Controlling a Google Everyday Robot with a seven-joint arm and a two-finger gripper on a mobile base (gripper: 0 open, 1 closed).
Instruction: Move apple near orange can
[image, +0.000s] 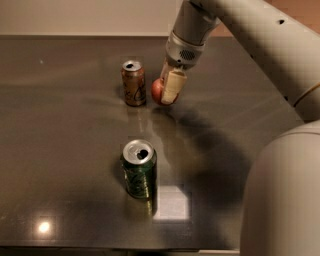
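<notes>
In the camera view, your gripper (166, 96) is clamped around the apple (157, 90), with one pale finger (173, 85) across its front. The apple sits just beside the orange can (134, 85) at the far side of the dark table (60, 125).

Reached in from the upper right with the pale arm (260, 35), wrist (186, 45) angled down and leftward. Carried the gripper (165, 95) low in the upper middle of the view, fingers (173, 86) clamped around the apple (157, 91).
</notes>
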